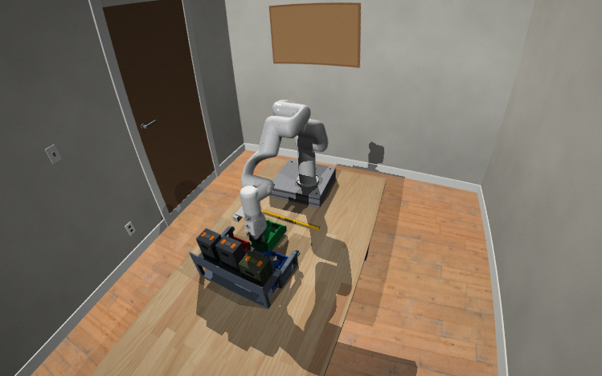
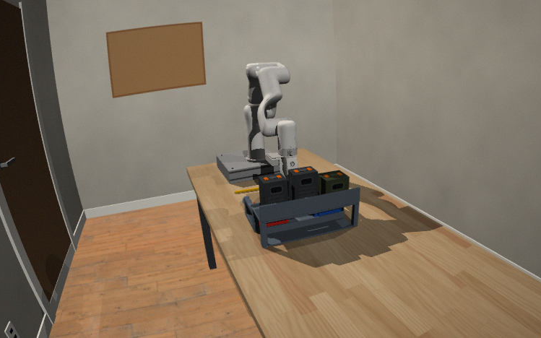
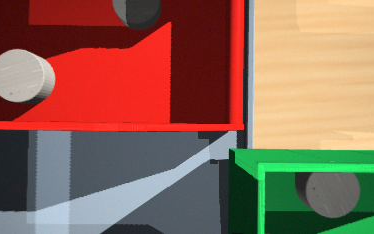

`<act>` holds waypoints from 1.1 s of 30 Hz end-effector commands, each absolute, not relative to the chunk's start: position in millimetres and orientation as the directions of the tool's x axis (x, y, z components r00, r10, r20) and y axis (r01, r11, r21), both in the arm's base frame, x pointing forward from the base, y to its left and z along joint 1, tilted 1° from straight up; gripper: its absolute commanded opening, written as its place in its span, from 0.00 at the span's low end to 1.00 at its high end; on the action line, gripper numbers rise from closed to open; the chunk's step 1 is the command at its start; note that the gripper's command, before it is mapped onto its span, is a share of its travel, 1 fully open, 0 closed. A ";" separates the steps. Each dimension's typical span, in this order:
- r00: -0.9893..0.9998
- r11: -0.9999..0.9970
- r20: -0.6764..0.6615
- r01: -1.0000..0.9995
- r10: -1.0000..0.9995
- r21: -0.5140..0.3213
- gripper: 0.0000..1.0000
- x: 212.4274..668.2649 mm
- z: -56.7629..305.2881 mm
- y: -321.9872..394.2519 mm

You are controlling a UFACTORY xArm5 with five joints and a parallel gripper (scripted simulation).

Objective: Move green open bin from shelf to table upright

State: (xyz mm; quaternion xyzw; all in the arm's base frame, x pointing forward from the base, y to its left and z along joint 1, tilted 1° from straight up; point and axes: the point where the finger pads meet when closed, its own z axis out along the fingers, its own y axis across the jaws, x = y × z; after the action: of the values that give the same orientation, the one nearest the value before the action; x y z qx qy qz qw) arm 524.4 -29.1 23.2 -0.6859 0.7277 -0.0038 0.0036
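Note:
The green open bin (image 1: 276, 232) (image 3: 279, 165) sticks out of the back of the grey shelf (image 1: 237, 280) (image 2: 305, 206), on the side facing the robot base. It is upright and holds a grey cylinder (image 3: 327, 194). My gripper (image 1: 255, 238) reaches down onto the bin's near end and is shut on its wall. The fingers are out of the wrist view and hidden behind the boxes in the exterior view. A red open bin (image 1: 242, 241) (image 3: 104, 95) with two cylinders sits beside it on the shelf's lower level. A blue bin (image 1: 278, 259) (image 2: 329, 211) sits on the other side.
Three closed dark boxes (image 1: 229, 250) (image 2: 303, 181) with orange clips stand in a row on the shelf top. A yellow ruler (image 1: 291, 219) (image 2: 245, 190) lies on the table (image 1: 354, 210) between the shelf and the robot base. The table edge is near the shelf's left side.

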 end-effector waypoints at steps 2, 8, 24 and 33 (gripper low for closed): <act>-0.059 0.059 -0.004 -0.998 -0.998 -0.014 0.00 525.7 24.8 -29.1; -0.059 0.059 -0.004 -0.998 -0.998 -0.014 0.00 521.6 24.7 -28.9; -0.059 0.059 -0.004 -0.998 -0.998 -0.014 0.00 512.9 24.5 -28.4; -0.059 0.059 -0.004 -0.998 -0.998 -0.014 0.00 508.7 24.5 -28.1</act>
State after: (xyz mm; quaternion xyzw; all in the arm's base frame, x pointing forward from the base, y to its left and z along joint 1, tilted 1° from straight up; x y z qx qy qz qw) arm 509.6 -28.2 23.1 -0.6859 0.7277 -0.0037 0.0035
